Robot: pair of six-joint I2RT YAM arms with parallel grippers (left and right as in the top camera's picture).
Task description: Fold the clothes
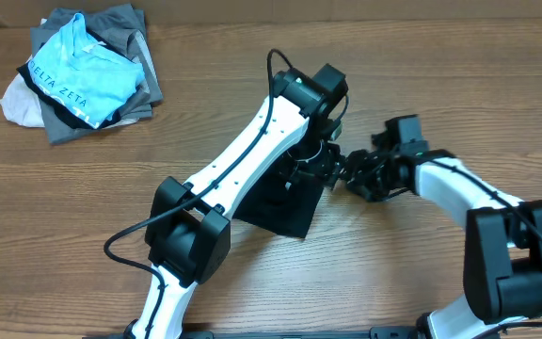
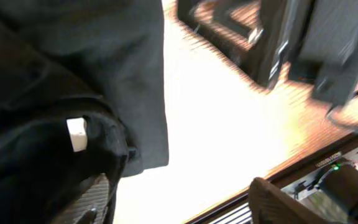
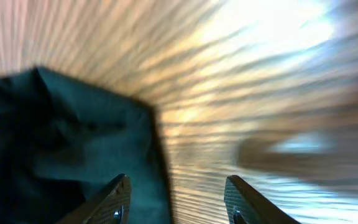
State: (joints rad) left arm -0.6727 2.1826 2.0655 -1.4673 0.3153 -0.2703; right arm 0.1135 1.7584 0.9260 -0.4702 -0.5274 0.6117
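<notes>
Black T-shirt (image 1: 288,209): bunched in a dark heap at the centre of the overhead frame, on the wooden table (image 1: 412,66), partly hidden under the left arm (image 1: 252,151). Fills the left half of the left wrist view and the lower left of the right wrist view.
Neck label (image 2: 76,134): small and white, left of centre in the left wrist view, among black folds.
Left gripper (image 2: 179,205): jaws spread wide, nothing clamped. One finger (image 2: 92,200) against the fabric at the bottom edge, the other in front of the table edge at lower right.
Right gripper (image 3: 176,202): jaws parted to a middling gap, empty. Shirt edge just beside the left-hand finger, bare table under the rest of the gap.
Both grippers, overhead: close together at the heap's upper right.
Garment pile (image 1: 135,94): upper left of the overhead frame, well apart from the heap. Light blue shirt (image 1: 83,75) with white lettering on top.
</notes>
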